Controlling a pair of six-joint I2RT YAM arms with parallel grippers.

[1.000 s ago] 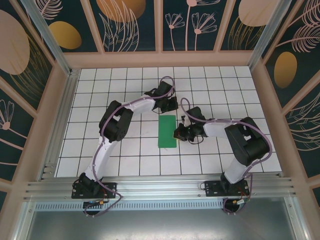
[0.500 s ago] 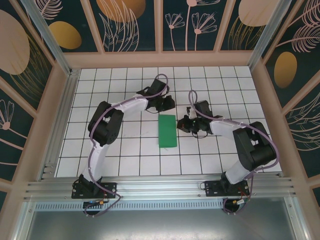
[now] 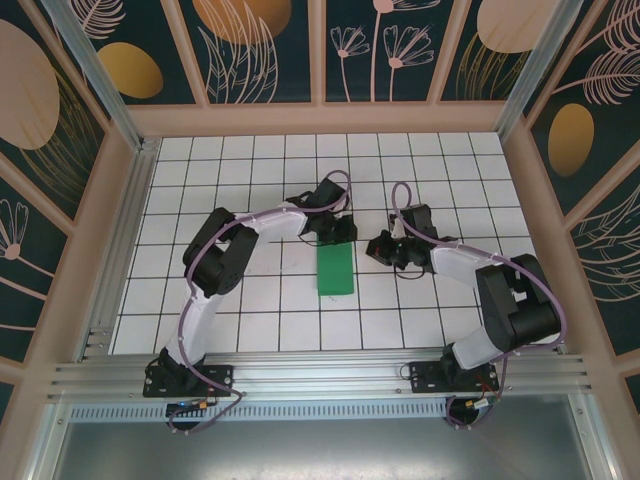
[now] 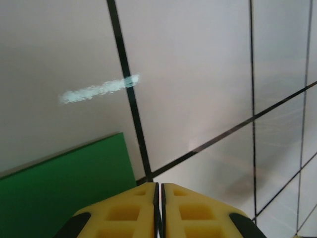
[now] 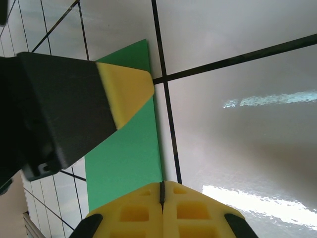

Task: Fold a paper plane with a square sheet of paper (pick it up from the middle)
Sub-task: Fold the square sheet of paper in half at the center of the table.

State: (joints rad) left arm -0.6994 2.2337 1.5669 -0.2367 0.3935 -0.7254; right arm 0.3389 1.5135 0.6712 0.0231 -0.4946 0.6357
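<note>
The square sheet of paper is green and lies flat on the tiled table as a narrow folded rectangle. My left gripper is at its far end, shut, with nothing between the yellow fingers. In the left wrist view a corner of the green paper lies just left of the left gripper. My right gripper hangs a little right of the sheet's far right corner, shut and empty. From the right wrist, the paper runs away from the right gripper, with the left gripper's finger over its far end.
The white tiled table has wooden walls on three sides and a metal rail along the near edge, where both arm bases are bolted. Open tiles lie left, right and in front of the paper.
The right gripper has drawn back from the paper's right edge, to the right and farther away. The left gripper has come nearer, onto the paper's far end.
</note>
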